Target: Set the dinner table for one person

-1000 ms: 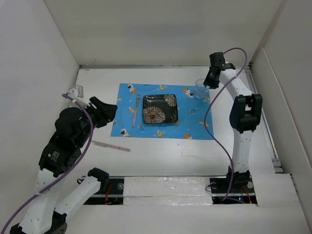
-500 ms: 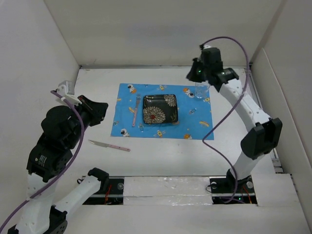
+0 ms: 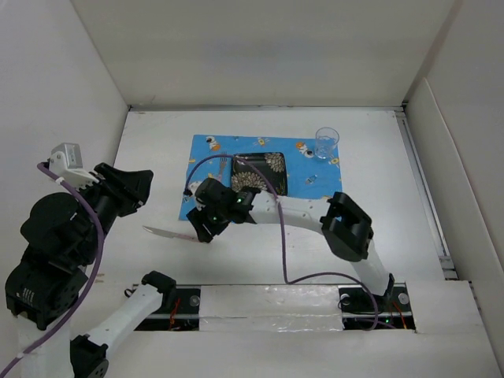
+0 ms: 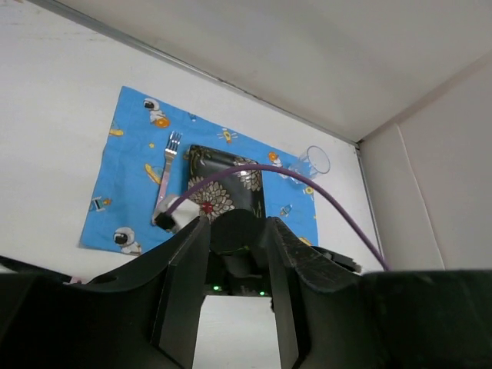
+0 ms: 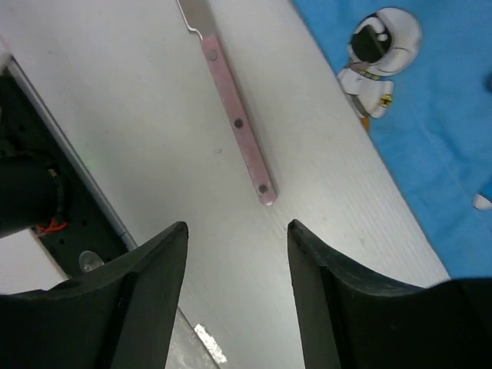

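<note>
On the white dinner table (image 3: 378, 197) lies a blue cartoon-print placemat (image 3: 315, 185). It carries a dark floral plate (image 3: 272, 164), a pink-handled fork (image 3: 222, 165) left of the plate, and a clear cup (image 3: 326, 142) at its far right corner. A pink-handled knife (image 3: 169, 233) (image 5: 238, 131) lies on bare table in front of the mat's left corner. My right gripper (image 3: 203, 231) (image 5: 237, 229) hovers open just over the end of the knife's handle, with nothing in it. The left gripper (image 3: 140, 183) (image 4: 237, 224) stands raised at the left, open and empty.
My right arm (image 3: 315, 213) stretches across the front of the placemat and hides part of the plate. Its purple cable (image 3: 236, 161) loops over the mat. White walls close in both sides and the back. A metal rail (image 3: 268, 303) with the arm bases runs along the near edge.
My right arm has swung from the cup at the back right, across the mat, down to the knife at the front left. The left arm has drawn back and up to the left.
</note>
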You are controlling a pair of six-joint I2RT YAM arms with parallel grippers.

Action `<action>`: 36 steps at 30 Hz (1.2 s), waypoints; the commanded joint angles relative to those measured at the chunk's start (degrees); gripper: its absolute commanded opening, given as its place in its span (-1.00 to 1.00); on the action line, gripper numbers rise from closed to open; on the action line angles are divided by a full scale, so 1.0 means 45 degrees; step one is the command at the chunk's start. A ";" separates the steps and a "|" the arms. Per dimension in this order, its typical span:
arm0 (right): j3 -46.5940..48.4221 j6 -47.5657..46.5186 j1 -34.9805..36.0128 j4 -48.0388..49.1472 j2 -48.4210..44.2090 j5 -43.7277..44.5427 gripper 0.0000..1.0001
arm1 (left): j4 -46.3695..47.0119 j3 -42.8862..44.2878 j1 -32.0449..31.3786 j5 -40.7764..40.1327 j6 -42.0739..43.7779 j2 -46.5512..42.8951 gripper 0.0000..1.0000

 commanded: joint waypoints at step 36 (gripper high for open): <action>0.4859 -0.1218 0.1092 -0.0423 0.0411 0.4256 -1.00 | 0.1161 -0.1228 -0.0080 0.0167 0.0266 -0.0225 -0.34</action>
